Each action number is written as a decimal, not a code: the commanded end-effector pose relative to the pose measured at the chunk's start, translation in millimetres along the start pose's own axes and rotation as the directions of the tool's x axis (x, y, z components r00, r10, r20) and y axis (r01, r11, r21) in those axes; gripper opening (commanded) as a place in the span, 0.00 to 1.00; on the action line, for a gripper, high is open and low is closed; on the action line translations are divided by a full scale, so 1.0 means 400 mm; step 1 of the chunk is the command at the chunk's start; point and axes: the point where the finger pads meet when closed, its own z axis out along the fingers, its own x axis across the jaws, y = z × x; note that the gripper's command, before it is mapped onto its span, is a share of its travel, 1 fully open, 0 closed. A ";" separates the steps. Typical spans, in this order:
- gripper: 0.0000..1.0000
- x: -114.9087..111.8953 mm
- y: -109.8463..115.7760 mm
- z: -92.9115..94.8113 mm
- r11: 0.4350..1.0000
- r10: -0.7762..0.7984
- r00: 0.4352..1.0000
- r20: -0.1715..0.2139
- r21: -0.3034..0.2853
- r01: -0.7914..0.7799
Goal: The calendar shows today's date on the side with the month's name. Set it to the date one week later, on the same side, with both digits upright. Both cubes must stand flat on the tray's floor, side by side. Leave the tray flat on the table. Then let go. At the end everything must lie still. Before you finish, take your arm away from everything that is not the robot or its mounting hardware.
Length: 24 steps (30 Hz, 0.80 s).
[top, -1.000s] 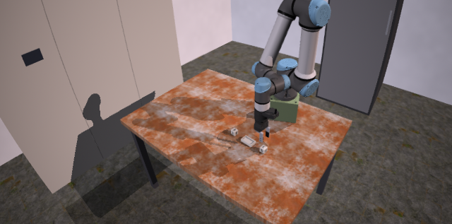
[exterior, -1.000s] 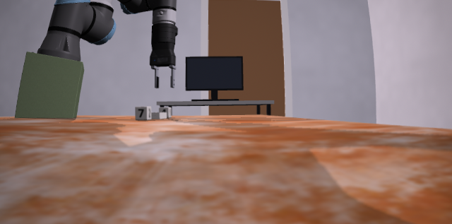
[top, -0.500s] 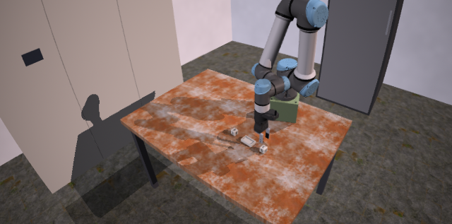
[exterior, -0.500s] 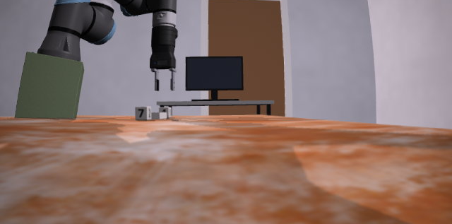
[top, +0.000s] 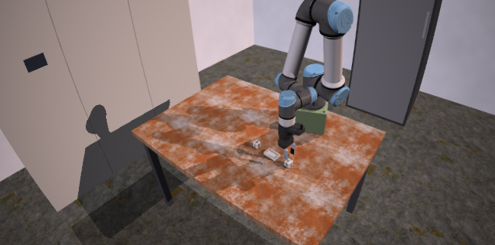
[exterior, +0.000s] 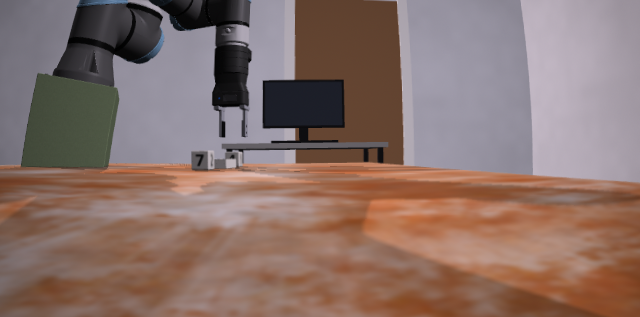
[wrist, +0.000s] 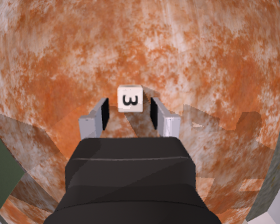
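Observation:
One white cube stands on the table with a 3 on its top face. In the exterior view it is partly behind the tray, and the digit on its side is hard to read. My gripper is open and empty, pointing down above the table close to this cube; its fingertips are higher than the cube. The other cube stands on the far side of the tray, with a 7 facing the exterior camera. The pale tray lies flat between the cubes, holding no cube.
The green robot base block stands on the rusty orange table, behind the gripper in the top view. A monitor on a separate desk and a tall grey cabinet are in the background.

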 end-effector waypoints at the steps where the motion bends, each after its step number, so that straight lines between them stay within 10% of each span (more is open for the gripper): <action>1: 0.90 0.001 0.000 0.019 1.000 0.000 1.000 -0.001 0.000 0.000; 24: 0.90 0.002 -0.001 0.060 1.000 0.000 1.000 -0.001 0.000 0.000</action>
